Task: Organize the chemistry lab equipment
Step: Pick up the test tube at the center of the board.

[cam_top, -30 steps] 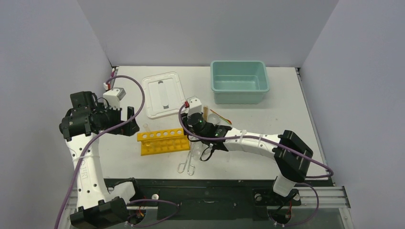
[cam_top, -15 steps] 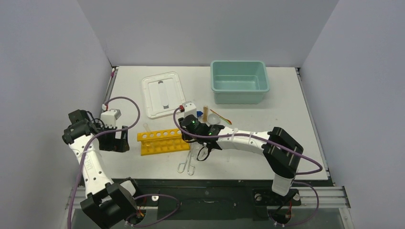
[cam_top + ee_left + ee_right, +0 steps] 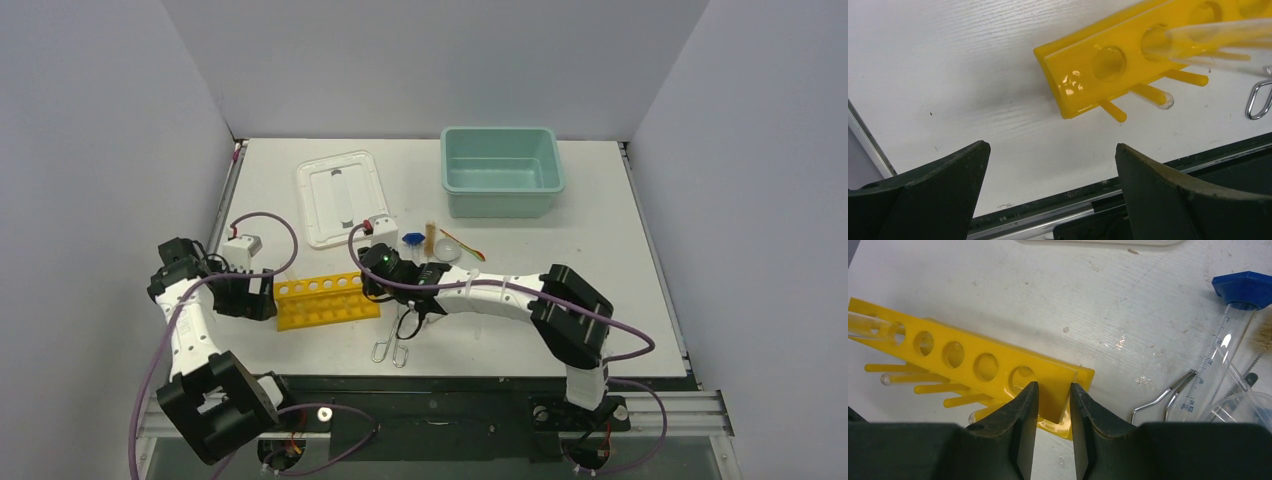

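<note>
The yellow holed rack (image 3: 320, 300) stands on the table in front of the arms, with a clear glass tube (image 3: 1218, 32) through one of its holes. My right gripper (image 3: 1054, 390) is shut on the rack's right end (image 3: 1063, 390), one finger on each face of the top plate. My left gripper (image 3: 1050, 147) hangs open just left of the rack's other end (image 3: 1073, 85), with only bare table between its fingers. Metal loop-handled tongs (image 3: 395, 340) lie near the front edge. A blue-capped vial (image 3: 1243, 287), a brush (image 3: 431, 238) and a round dish (image 3: 450, 247) lie behind the right wrist.
The teal tub (image 3: 500, 170) sits at the back right and the white lid (image 3: 343, 197) at the back left. The table's front edge and black rail (image 3: 1128, 210) run close under the left gripper. The left wall stands near the left arm.
The right gripper has closed on the rack's end and slid the rack leftward. The left arm has dropped low to the table beside the rack's left end, still open.
</note>
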